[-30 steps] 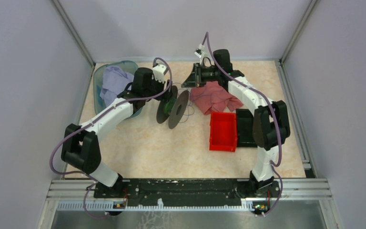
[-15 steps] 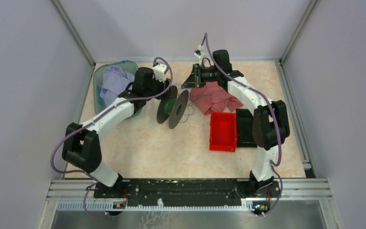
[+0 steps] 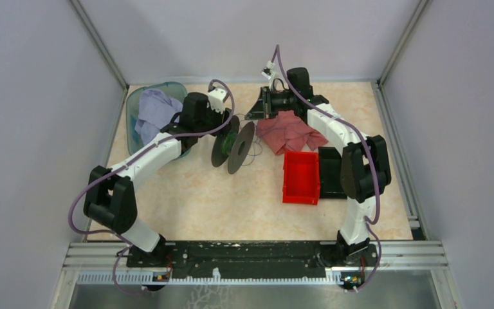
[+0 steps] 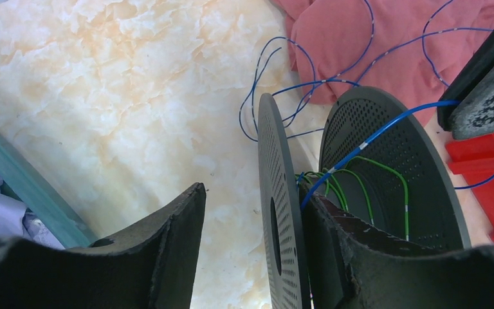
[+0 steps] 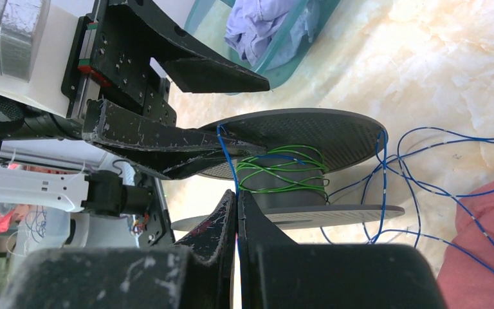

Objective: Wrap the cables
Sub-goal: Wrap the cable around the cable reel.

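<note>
Winding has barely begun: only a few green turns sit on the spool (image 3: 235,147), while most blue cables (image 4: 364,146) sprawl over the worktop (image 4: 103,84) and pink cloth (image 4: 334,38). Your right fingers (image 5: 260,232) pinch one strand; your left fingers (image 4: 161,244) straddle a flange, spread apart.

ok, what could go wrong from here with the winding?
1. The right pincer is shut on the blue cable, but its loose loops lie over the pink cloth; pulling may snag or drag it.
2. One finger of the left pincer sits between the flanges of the spool, so turns could wrap over it.
3. Its jaws stand open around one flange; the spool might tip under tension.
</note>
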Robot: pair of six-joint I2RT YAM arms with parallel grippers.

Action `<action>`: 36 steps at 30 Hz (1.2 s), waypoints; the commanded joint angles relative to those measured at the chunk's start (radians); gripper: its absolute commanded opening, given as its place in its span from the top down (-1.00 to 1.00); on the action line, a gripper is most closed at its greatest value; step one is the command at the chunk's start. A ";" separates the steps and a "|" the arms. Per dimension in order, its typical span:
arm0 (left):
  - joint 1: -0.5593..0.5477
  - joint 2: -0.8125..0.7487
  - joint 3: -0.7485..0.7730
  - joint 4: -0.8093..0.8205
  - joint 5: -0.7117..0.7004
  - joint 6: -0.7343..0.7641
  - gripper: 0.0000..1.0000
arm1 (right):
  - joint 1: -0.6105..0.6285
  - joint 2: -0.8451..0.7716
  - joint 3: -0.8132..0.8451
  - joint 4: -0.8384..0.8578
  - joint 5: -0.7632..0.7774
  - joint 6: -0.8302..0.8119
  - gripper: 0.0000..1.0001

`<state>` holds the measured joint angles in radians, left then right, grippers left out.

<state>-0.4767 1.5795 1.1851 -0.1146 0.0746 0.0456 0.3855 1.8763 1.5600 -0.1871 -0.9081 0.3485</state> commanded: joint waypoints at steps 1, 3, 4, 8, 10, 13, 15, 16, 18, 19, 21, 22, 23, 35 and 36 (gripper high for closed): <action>-0.005 -0.035 -0.012 -0.012 0.004 0.015 -0.21 | 0.013 -0.009 0.045 0.028 -0.001 -0.019 1.00; -0.005 -0.033 -0.013 -0.011 0.005 0.015 -0.16 | 0.013 -0.009 0.046 0.028 -0.001 -0.019 1.00; -0.006 -0.032 -0.014 -0.009 0.005 0.015 -0.15 | 0.013 -0.009 0.045 0.029 -0.001 -0.019 1.00; -0.005 -0.027 -0.013 -0.006 0.006 0.017 -0.07 | 0.013 -0.011 0.041 0.029 0.001 -0.020 1.00; -0.006 -0.027 -0.014 -0.007 0.009 0.015 -0.05 | 0.012 -0.012 0.041 0.027 0.002 -0.023 1.00; -0.005 -0.030 -0.015 -0.007 0.011 0.013 0.00 | 0.013 -0.014 0.041 0.026 0.006 -0.028 1.00; -0.006 -0.032 -0.015 -0.008 0.011 0.011 0.03 | 0.013 -0.010 0.040 0.025 0.008 -0.032 1.00; -0.006 -0.032 -0.014 -0.007 0.011 0.011 0.03 | 0.012 -0.008 0.040 0.025 0.009 -0.034 1.00; -0.007 -0.033 -0.013 -0.008 0.011 0.009 0.04 | 0.012 -0.009 0.039 0.025 0.009 -0.035 1.00; -0.007 -0.035 -0.013 -0.009 0.010 0.009 0.05 | 0.012 -0.008 0.037 0.025 0.010 -0.035 1.00; -0.007 -0.036 -0.015 -0.009 0.010 0.009 0.07 | 0.012 -0.009 0.037 0.021 0.013 -0.043 1.00; -0.007 -0.037 -0.016 -0.010 0.011 0.009 0.09 | 0.012 -0.008 0.037 0.018 0.017 -0.048 1.00; -0.007 -0.038 -0.017 -0.011 0.012 0.009 0.11 | 0.012 -0.009 0.038 0.014 0.019 -0.054 1.00; -0.008 -0.048 -0.036 -0.010 0.023 0.014 0.42 | 0.006 -0.008 0.035 -0.013 0.075 -0.112 1.00; -0.007 -0.049 -0.038 -0.010 0.024 0.015 0.44 | 0.004 -0.006 0.037 -0.018 0.085 -0.121 1.00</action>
<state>-0.4820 1.5658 1.1622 -0.1196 0.0883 0.0498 0.3855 1.8763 1.5600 -0.2131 -0.8581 0.2790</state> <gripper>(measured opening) 0.298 0.007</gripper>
